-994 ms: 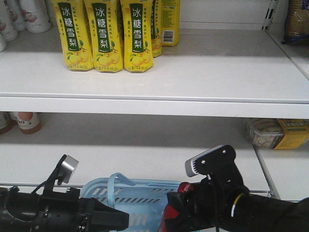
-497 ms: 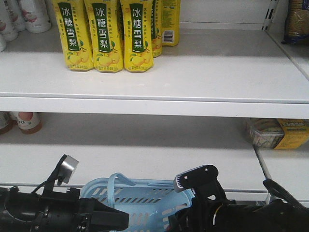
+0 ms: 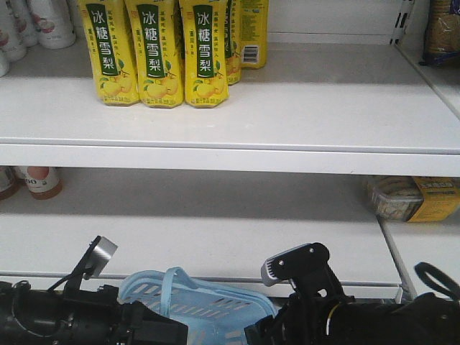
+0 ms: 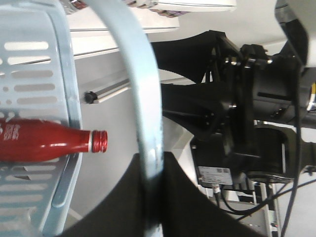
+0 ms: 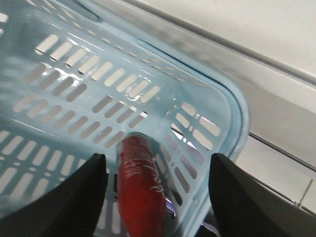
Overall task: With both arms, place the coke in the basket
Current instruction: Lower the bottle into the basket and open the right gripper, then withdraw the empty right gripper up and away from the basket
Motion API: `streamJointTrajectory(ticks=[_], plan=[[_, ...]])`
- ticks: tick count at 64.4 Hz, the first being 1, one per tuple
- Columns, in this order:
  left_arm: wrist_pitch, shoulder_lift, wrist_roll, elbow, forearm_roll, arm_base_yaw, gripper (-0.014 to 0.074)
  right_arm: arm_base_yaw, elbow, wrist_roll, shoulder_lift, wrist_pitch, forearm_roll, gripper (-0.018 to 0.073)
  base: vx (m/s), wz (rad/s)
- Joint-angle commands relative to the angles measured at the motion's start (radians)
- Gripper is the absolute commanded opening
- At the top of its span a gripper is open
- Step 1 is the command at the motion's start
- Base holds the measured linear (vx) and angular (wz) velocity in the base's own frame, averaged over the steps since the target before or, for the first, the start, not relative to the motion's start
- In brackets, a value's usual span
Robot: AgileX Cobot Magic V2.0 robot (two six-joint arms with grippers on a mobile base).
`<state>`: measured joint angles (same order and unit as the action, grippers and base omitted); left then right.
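The right arm's black gripper (image 5: 155, 192) spreads wide and empty above the slim red coke bottle (image 5: 140, 190) lying inside the light blue slotted plastic basket (image 5: 224, 98), whose loop handle (image 4: 140, 113) the left gripper (image 4: 153, 192) pinches, so placing looks done.

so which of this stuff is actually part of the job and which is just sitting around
Part of the job:
- coke, lying inside the basket
- basket
- left gripper, shut on a basket handle
- right gripper, open over the coke

Just sitting around:
- yellow pear-drink bottles on the upper shelf
- packaged box on the lower shelf
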<state>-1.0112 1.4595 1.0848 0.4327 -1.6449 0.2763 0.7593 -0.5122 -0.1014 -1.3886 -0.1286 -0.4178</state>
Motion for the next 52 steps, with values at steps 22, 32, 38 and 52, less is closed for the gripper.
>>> streamJointTrajectory(ticks=[22, 32, 38, 52], plan=[[-0.122, -0.035, 0.005, 0.022, -0.12, 0.004, -0.0006, -0.188, -0.132, -0.005, 0.315, -0.354, 0.243, 0.0445, 0.0, 0.0], [-0.122, -0.035, 0.005, 0.022, -0.12, 0.004, -0.0006, -0.341, -0.191, -0.006, 0.443, -0.411, 0.356, 0.0435, 0.0, 0.0], [-0.122, -0.035, 0.005, 0.022, -0.12, 0.004, -0.0006, -0.414, -0.203, -0.005, 0.536, -0.372, 0.443, 0.0434, 0.0, 0.0], [-0.122, -0.035, 0.005, 0.022, -0.12, 0.004, -0.0006, -0.608, -0.203, 0.077, 0.719, -0.334, 0.651, 0.0434, 0.0, 0.0]])
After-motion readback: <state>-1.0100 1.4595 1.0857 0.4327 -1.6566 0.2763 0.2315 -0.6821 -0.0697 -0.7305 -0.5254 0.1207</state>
